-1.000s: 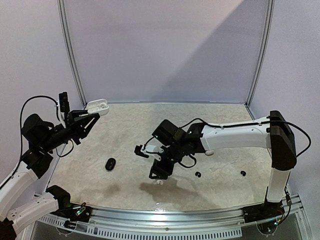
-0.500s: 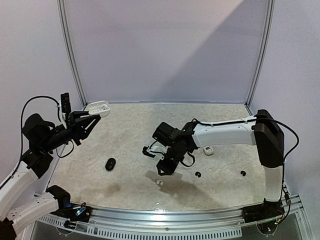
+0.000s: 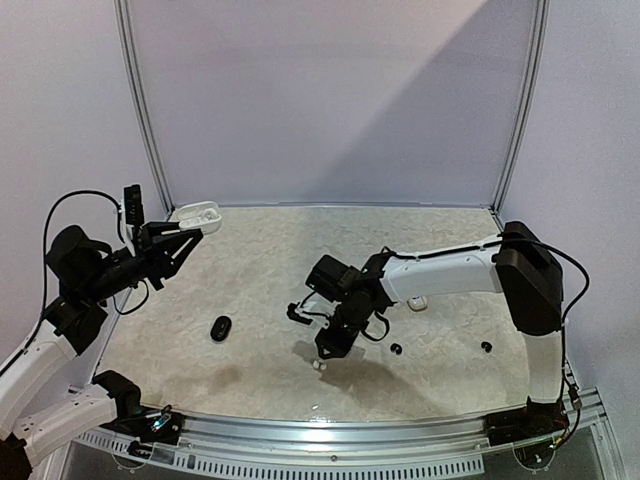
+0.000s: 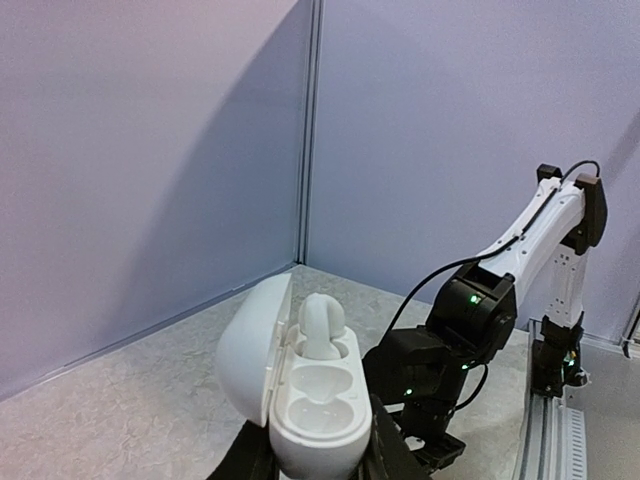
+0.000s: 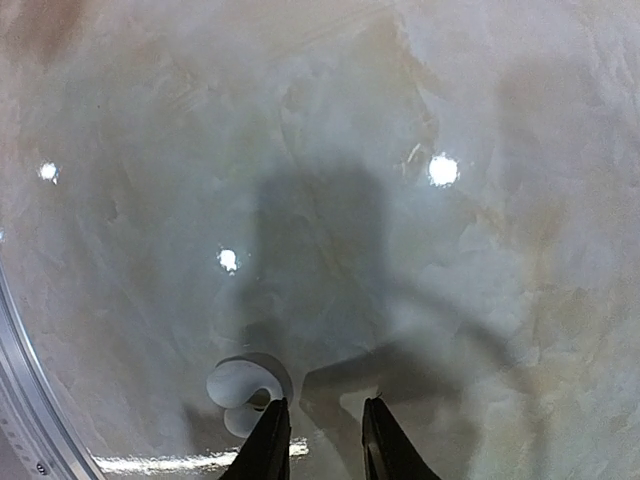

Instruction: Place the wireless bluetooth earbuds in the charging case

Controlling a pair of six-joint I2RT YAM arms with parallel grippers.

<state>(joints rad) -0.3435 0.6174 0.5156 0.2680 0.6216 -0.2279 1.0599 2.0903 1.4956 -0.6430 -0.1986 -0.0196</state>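
My left gripper is shut on an open white charging case, held high above the table's left side. In the left wrist view the case has its lid tipped left, one white earbud standing in the far slot and the near slot empty. My right gripper is low over the table's front middle. In the right wrist view it is open and empty. A white earbud lies on the table just left of the left fingertip. The same earbud shows in the top view.
A shut black case lies on the table's left front. Two black earbuds lie on the right front. A white pebble-shaped thing sits partly behind the right arm. Walls close the back and sides.
My right gripper has come down close to the table beside the white earbud, and its elbow has moved left. The left arm with the case has barely moved.
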